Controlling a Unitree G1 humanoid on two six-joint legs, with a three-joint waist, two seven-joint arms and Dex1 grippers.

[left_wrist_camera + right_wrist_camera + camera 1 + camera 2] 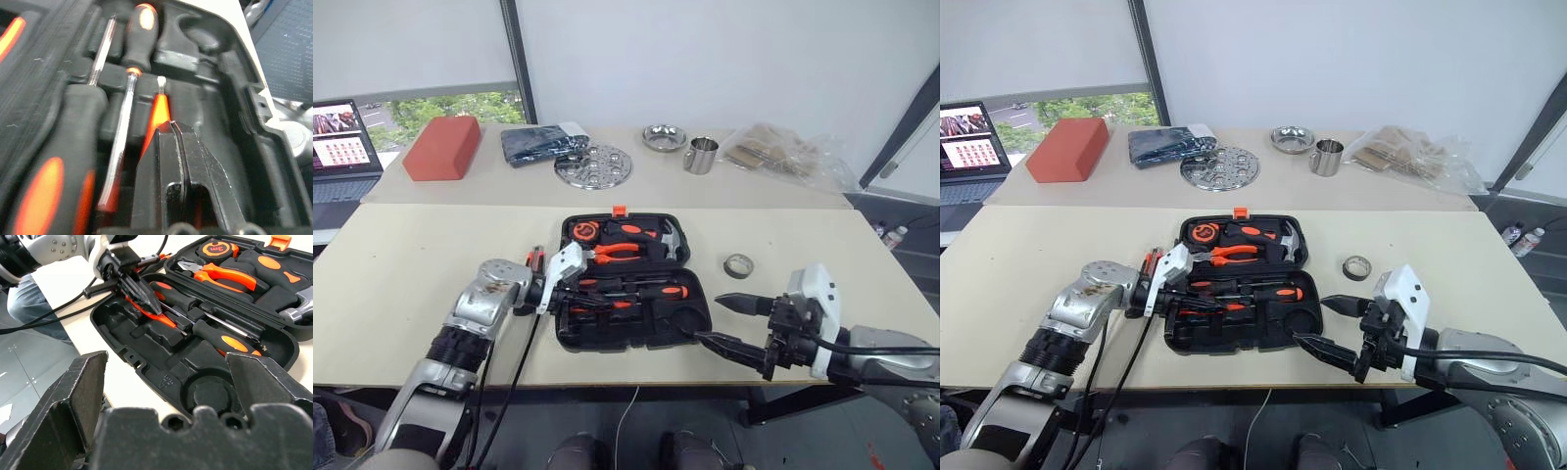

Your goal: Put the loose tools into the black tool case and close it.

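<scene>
Two tools of mine to place are already down: the pair of black-and-orange-handled screwdrivers (646,291) lie in their moulded recesses in the open black plastic clamshell tool case (675,323), just beyond my left fingertips. My left gripper (157,311) is clenched, fingers pressed flat together, with the tips down on or just over the thin red tester screwdriver (157,110). I cannot tell whether I am pinching it or only nudging it. My right gripper (713,318) is spread wide and holds nothing, hovering at the case corner nearest to it. The small dark tape roll (738,265) lies on the table past my right fingers, apart from the case.

My worry is the tester. It is thin and smooth, and if my closed tips push it sideways it could ride up across the neighbouring screwdriver shaft instead of dropping into its slot, and then the lid would not shut flat. Pulling the left hand out carelessly could drag it along, or catch the case wall and shift the whole case. Closing before the tape roll sits in the round recess (210,394) would leave the job short.

The only writing readable to me is "3m" on the orange disc in the lid; the case rim carries marks too small to read.
</scene>
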